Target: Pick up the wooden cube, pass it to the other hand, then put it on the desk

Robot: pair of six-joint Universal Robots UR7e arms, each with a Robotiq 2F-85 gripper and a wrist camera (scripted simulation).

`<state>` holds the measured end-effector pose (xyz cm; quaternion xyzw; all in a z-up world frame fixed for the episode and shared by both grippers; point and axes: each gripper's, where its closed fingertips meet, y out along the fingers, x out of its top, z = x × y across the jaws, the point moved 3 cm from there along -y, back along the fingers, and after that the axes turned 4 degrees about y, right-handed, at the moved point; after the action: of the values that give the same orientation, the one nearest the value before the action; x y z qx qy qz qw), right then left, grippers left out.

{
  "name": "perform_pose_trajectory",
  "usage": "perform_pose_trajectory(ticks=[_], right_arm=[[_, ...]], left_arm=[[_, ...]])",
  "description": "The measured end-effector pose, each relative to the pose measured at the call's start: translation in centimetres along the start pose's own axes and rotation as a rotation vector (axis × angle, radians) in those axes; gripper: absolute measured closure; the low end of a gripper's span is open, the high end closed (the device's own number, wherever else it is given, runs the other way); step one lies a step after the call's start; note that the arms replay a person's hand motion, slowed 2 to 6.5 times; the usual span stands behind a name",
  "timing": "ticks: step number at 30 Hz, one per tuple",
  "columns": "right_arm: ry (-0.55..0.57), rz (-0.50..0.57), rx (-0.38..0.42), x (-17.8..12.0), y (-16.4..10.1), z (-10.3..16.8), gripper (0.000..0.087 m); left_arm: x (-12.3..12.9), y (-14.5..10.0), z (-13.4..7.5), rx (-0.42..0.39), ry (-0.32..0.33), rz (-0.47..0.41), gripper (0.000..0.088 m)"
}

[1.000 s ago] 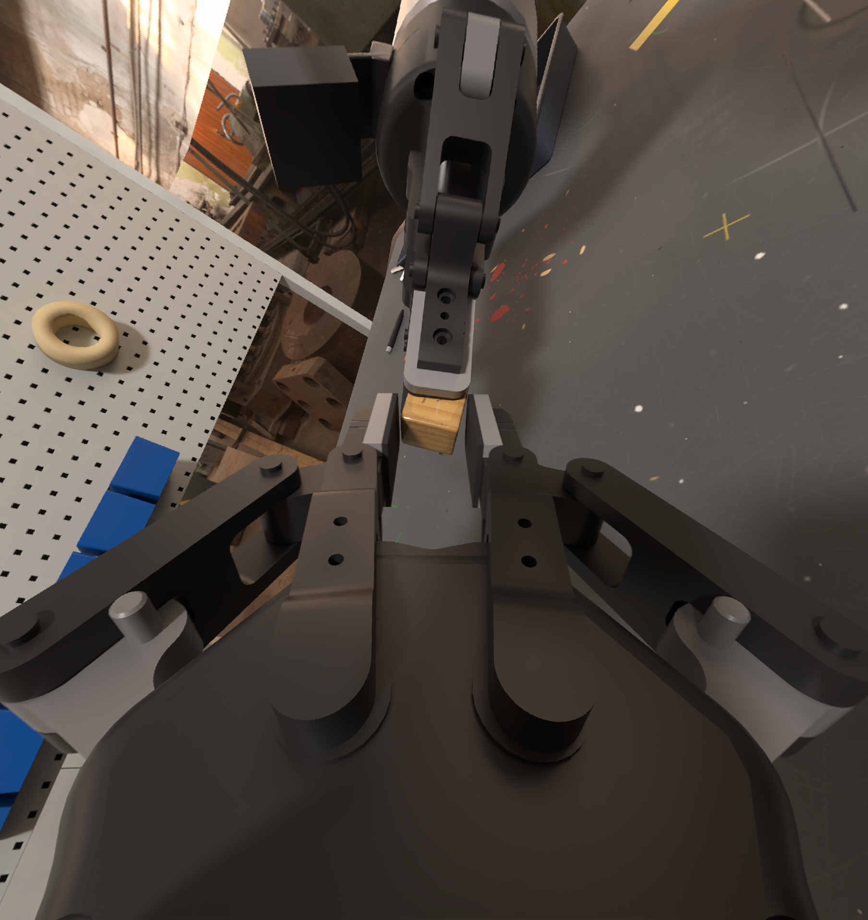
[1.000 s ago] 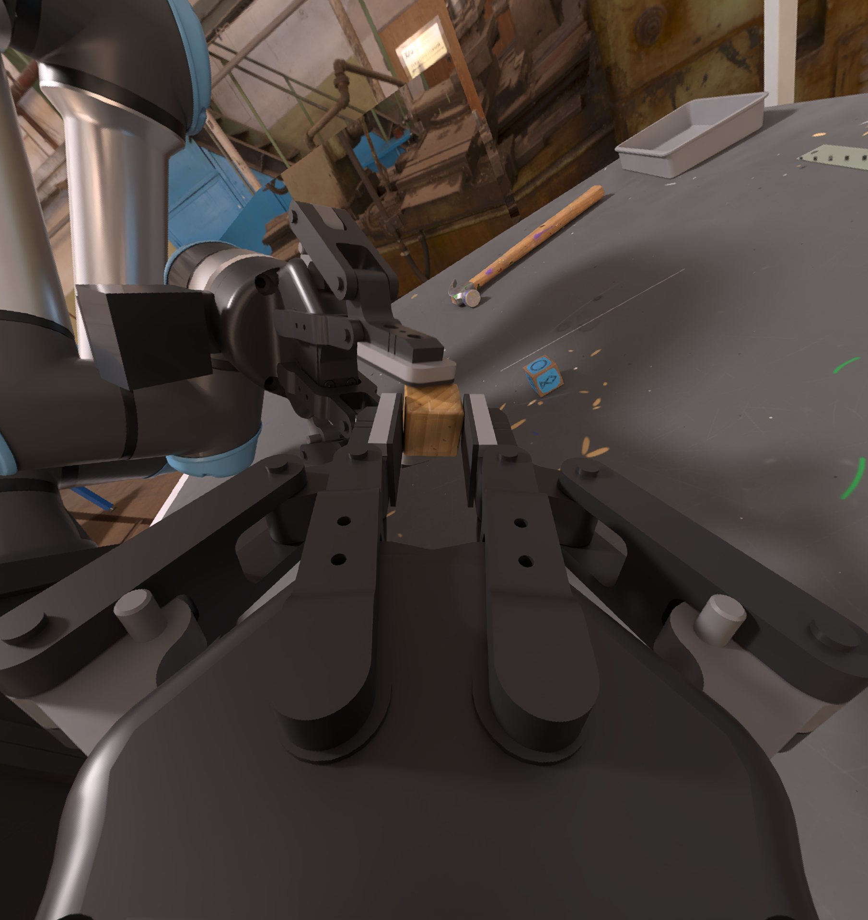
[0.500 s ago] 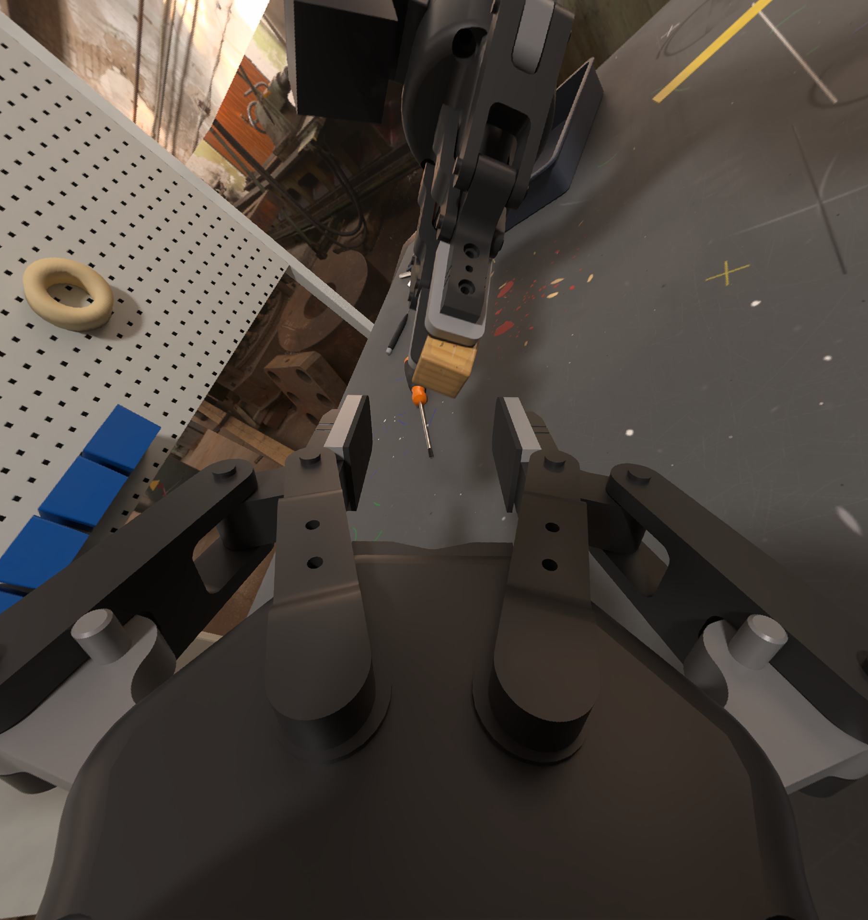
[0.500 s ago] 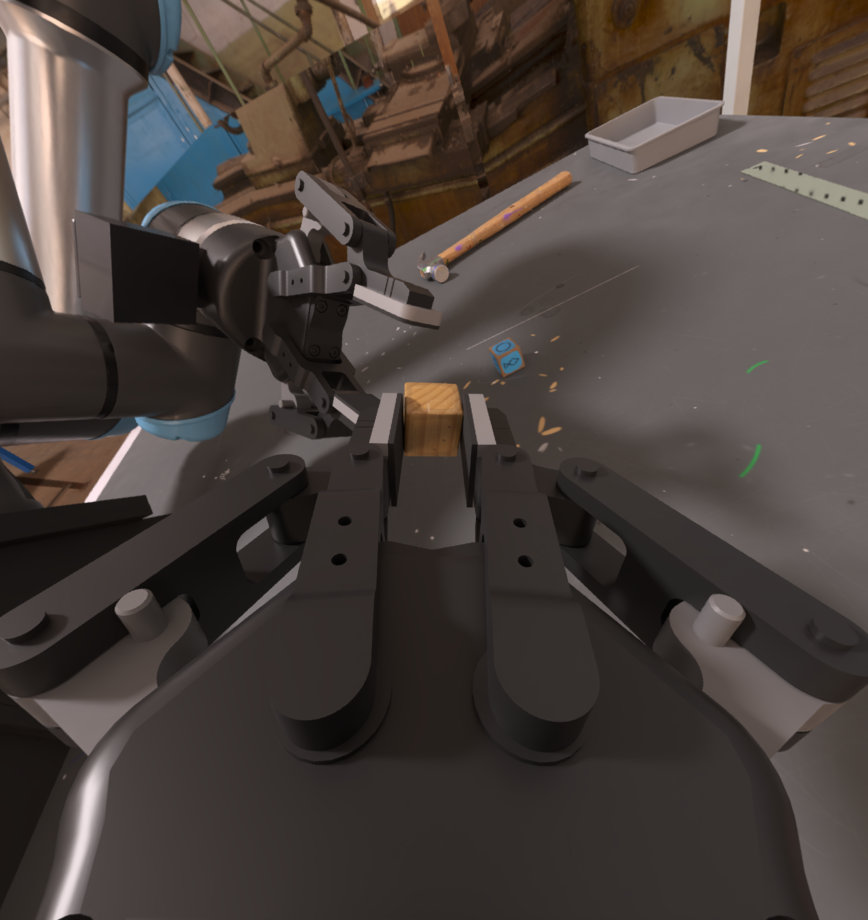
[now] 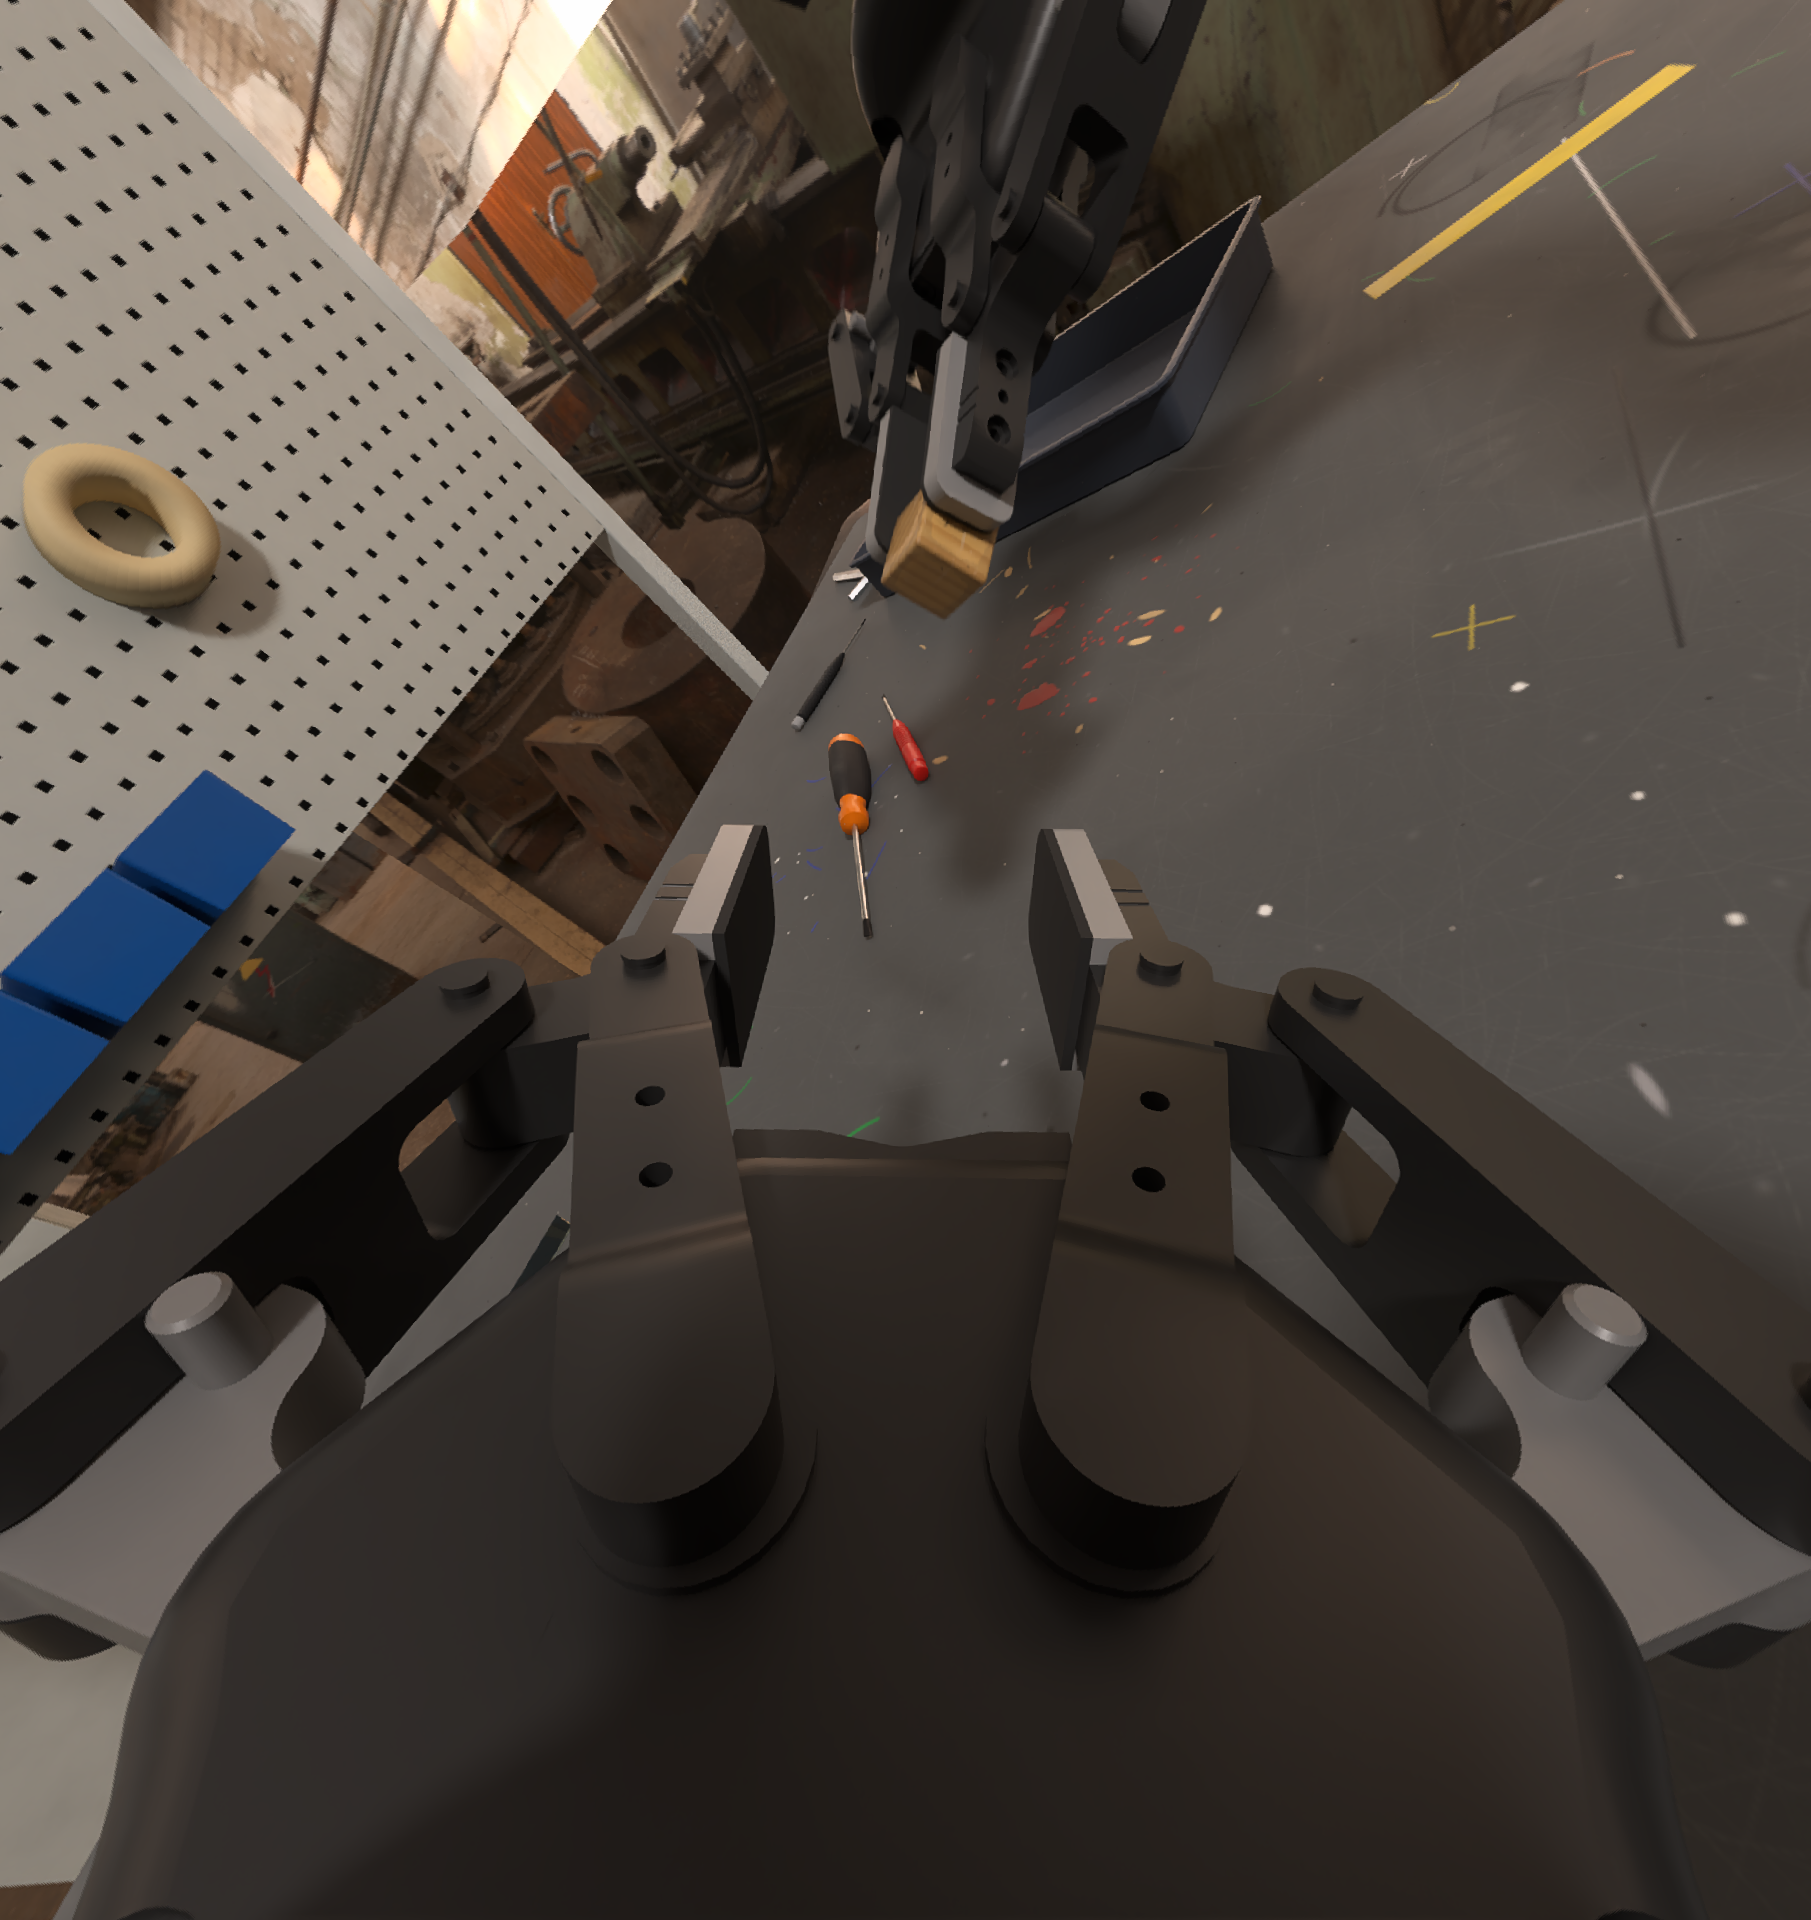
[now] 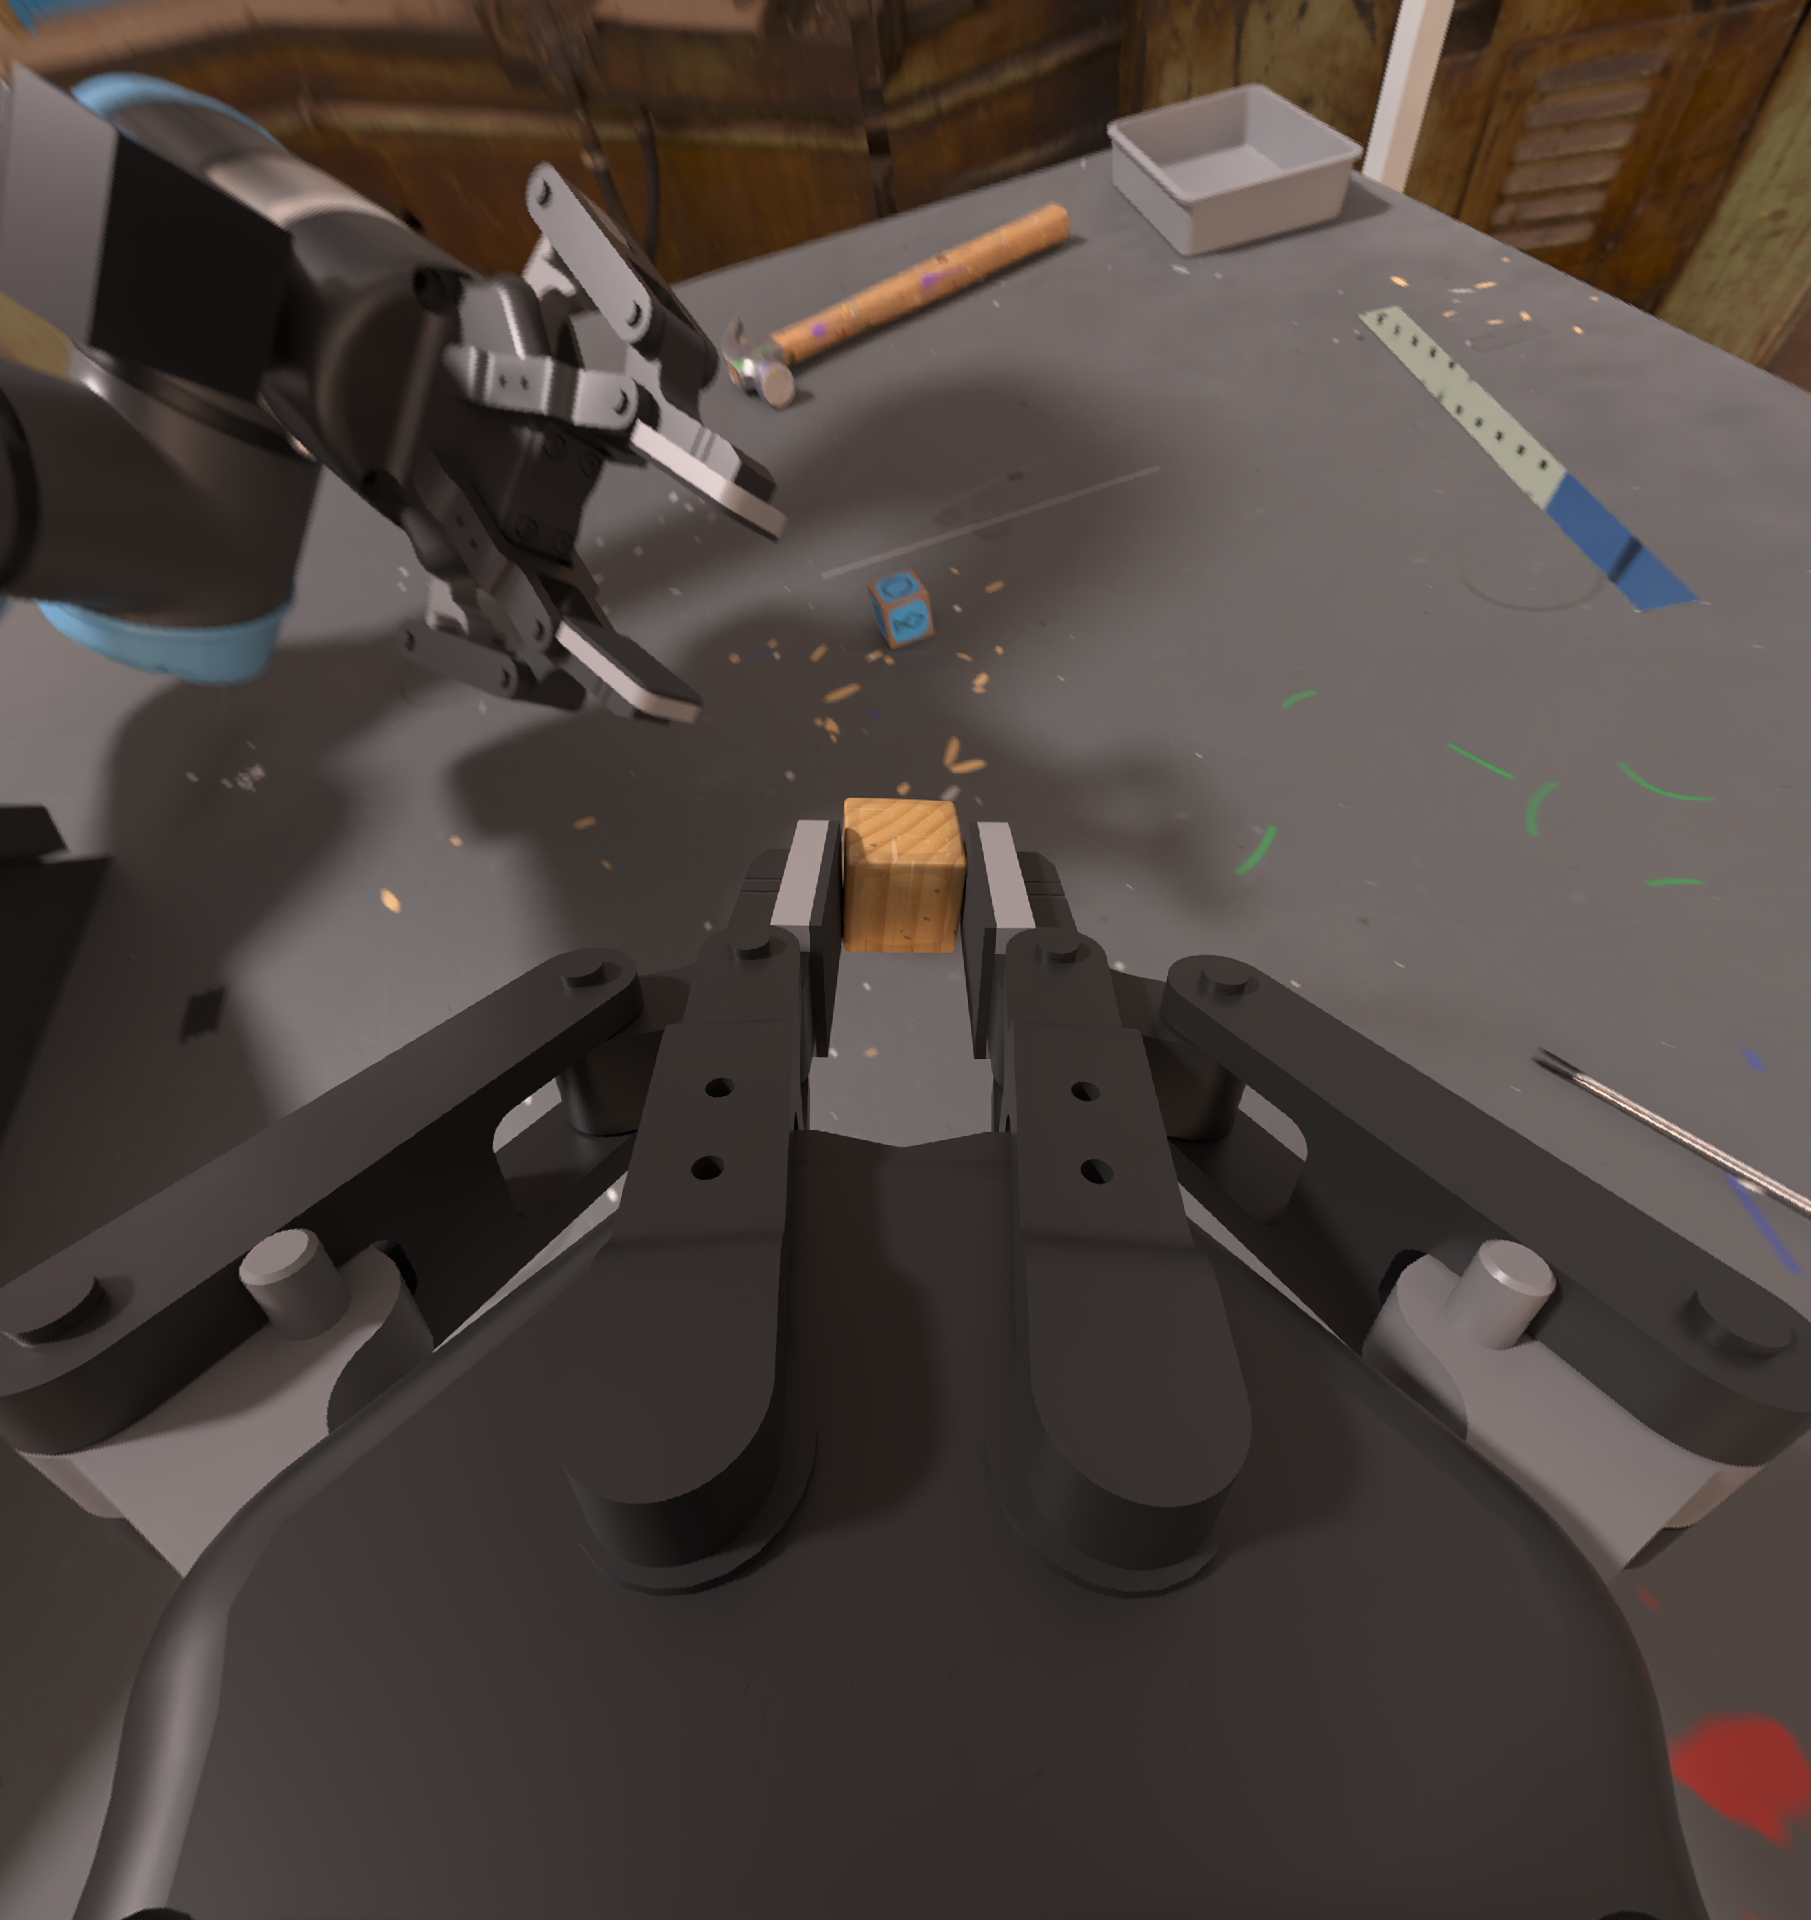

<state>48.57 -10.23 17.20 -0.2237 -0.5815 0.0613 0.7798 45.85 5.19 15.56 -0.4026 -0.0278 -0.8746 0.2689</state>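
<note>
With the small light-brown wooden cube clamped at frame centre by the right gripper, and the left gripper spread empty, lower it level onto bare grey desk, then release.

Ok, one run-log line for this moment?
phase: handover done | wooden cube: held by right gripper above desk | left gripper: open, empty | next: place

Each camera sits close behind its own tool, looking forward along the fingers and down at the tabletop. The two views face each other; both show the cube and the opposite tool.
</note>
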Motion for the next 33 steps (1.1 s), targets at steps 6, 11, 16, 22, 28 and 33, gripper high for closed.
perform_pose_trajectory(ticks=[6, 11, 16, 22, 28, 33], right_arm=[[-0.099, 0.123, -0.106, -0.5, -3.1, -1.8, 0.0664], [-0.165, 0.231, -0.193, -1.0, -5.8, -3.5, 0.0664], [-0.224, 0.341, -0.252, -1.8, -8.3, -5.1, 0.0664], [-0.261, 0.478, -0.308, -3.2, -10.8, -7.0, 0.0664], [-0.265, 0.616, -0.350, -5.0, -12.7, -8.9, 0.0664], [-0.253, 0.721, -0.380, -6.6, -13.8, -10.5, 0.0664]], left_arm=[[-0.2, -0.9, -0.4, -0.005, -0.010, 0.001, 0.0435], [-0.4, -1.6, -0.7, -0.005, -0.008, 0.002, 0.0444], [-0.6, -2.3, -1.0, -0.005, -0.005, 0.009, 0.0448], [-0.9, -2.8, -1.5, -0.009, -0.004, 0.017, 0.0451], [-1.2, -3.1, -2.0, -0.014, -0.006, 0.020, 0.0461], [-1.4, -3.2, -2.4, -0.018, -0.007, 0.023, 0.0472]])
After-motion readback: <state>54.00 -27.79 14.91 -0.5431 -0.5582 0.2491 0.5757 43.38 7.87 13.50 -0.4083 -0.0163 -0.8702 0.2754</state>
